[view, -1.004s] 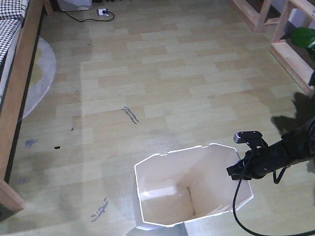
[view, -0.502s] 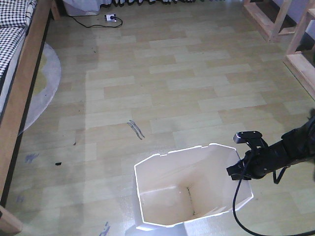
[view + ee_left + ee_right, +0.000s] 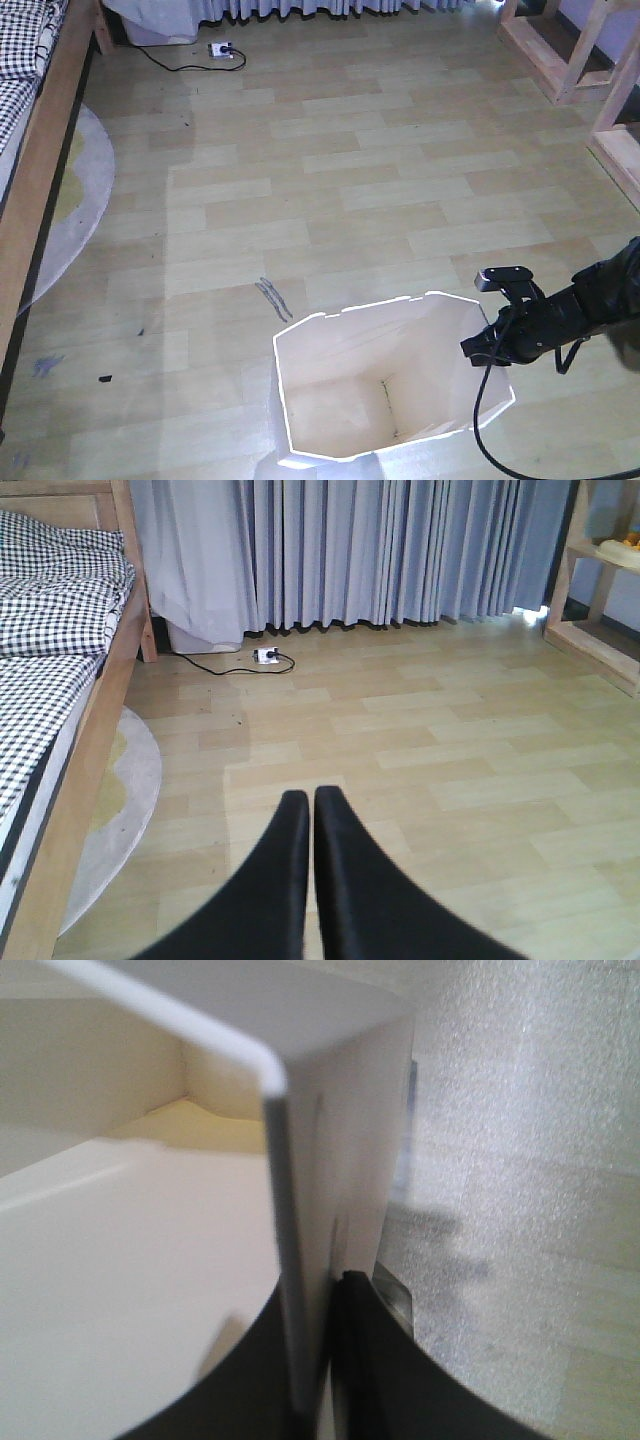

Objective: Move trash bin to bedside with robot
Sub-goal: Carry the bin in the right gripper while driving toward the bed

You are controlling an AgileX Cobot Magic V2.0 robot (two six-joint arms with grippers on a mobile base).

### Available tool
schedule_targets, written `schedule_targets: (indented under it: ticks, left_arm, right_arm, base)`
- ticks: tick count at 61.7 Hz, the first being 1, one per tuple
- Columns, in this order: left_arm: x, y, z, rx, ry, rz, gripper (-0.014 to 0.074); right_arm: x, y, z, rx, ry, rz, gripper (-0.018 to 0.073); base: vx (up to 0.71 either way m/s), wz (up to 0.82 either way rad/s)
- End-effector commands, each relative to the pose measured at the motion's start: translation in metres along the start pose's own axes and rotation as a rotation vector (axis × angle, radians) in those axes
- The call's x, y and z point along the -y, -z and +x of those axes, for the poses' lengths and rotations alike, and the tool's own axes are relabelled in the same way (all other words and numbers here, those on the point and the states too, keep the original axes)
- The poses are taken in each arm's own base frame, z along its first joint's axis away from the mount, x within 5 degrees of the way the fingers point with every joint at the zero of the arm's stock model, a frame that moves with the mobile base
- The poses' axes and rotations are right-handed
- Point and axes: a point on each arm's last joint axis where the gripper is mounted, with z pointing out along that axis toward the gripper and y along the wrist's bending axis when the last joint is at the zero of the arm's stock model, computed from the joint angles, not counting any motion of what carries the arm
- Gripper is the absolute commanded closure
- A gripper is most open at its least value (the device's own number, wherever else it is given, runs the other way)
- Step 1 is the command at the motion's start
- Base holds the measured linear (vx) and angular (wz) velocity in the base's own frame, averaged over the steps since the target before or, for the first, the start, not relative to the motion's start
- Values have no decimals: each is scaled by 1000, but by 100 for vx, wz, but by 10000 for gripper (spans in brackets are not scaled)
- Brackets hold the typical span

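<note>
Standing at the bottom centre of the front view, the trash bin point(image 3: 340, 350) was smooth white plastic. It had an eight-sided, cut-corner rim, flat sides tapering to a smaller base, and a cream interior. The right gripper point(image 3: 487, 347), black with a grey-topped block and a trailing black cable point(image 3: 478, 420), pinched the bin's right wall at the rim. The right wrist view showed the thin wall caught between its two dark fingers point(image 3: 370, 1360), one inside and one outside. The left gripper point(image 3: 312, 798) had its two pointed black fingers pressed together, holding nothing, above bare floor.

The floor point(image 3: 350, 200) was pale wood-look planks with a few dark scuffs point(image 3: 270, 297). The bed point(image 3: 45, 130), with a light brown wooden frame and black-and-white checked bedding, ran along the left edge, well apart from the bin. A round pale rug point(image 3: 85, 190) showed from under it. Grey pleated curtains point(image 3: 400, 550) hung along the far wall, with a white power strip point(image 3: 220, 50) and its black cord on the floor near them. Light wooden frames point(image 3: 560, 60) stood at the right. Open floor lay between bin and bed.
</note>
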Motion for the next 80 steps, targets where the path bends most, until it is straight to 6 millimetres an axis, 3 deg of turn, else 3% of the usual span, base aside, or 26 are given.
schedule_targets:
  ticks: [1, 80]
  left_arm:
    - [0, -1, -1, 65, 8, 4, 603]
    - [0, -1, -1, 65, 8, 4, 603]
  right_arm:
    - [-18, 22, -19, 101, -7, -156, 566]
    - [-18, 22, -19, 100, -8, -154, 566]
  base:
    - [26, 2]
    - [24, 14]
